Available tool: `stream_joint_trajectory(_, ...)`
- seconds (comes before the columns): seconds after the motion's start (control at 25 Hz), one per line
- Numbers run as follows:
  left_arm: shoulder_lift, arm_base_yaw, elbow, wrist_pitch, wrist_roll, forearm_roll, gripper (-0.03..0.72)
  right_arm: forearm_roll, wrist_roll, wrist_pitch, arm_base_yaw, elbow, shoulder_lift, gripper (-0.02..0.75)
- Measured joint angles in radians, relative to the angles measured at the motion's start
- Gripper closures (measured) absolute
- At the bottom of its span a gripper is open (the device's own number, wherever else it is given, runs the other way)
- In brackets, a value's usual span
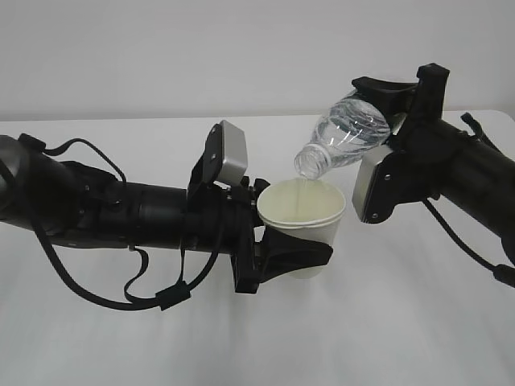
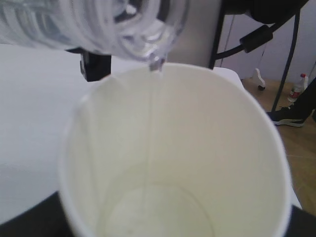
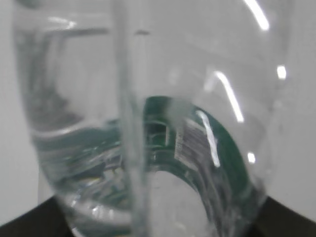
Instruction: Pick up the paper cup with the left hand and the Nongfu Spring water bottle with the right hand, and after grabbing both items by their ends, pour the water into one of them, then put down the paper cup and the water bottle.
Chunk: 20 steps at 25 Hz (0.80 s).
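Our right gripper (image 1: pixel 385 121) grasps the clear plastic bottle (image 1: pixel 348 137) tilted neck-down above the cream paper cup (image 1: pixel 303 227) clamped in our left gripper (image 1: pixel 278 256).

Both arms are black; the left hand (image 1: pixel 283 256) carries a grey square box and looping cables, the right hand (image 1: pixel 386 100) a grey box.

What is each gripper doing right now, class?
Left gripper: closed on the cup, held upright.
Right gripper: closed on the bottle, tilted, pouring water into the cup.
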Motion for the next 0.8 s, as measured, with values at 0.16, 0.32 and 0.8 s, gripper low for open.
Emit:
stream_joint_trajectory(0.16, 0.0, 0.0, 0.0, 0.0, 0.0, 0.0, 0.216, 0.0, -0.002, 0.0, 0.0, 0.0, 0.0, 0.318)
stream_joint_trajectory(0.32, 0.0, 0.0, 0.0, 0.0, 0.0, 0.0, 0.216, 0.0, -0.002, 0.0, 0.0, 0.0, 0.0, 0.318)
stream_joint_trajectory(0.8, 0.0, 0.0, 0.0, 0.0, 0.0, 0.0, 0.216, 0.0, -0.009, 0.0, 0.0, 0.0, 0.0, 0.318)
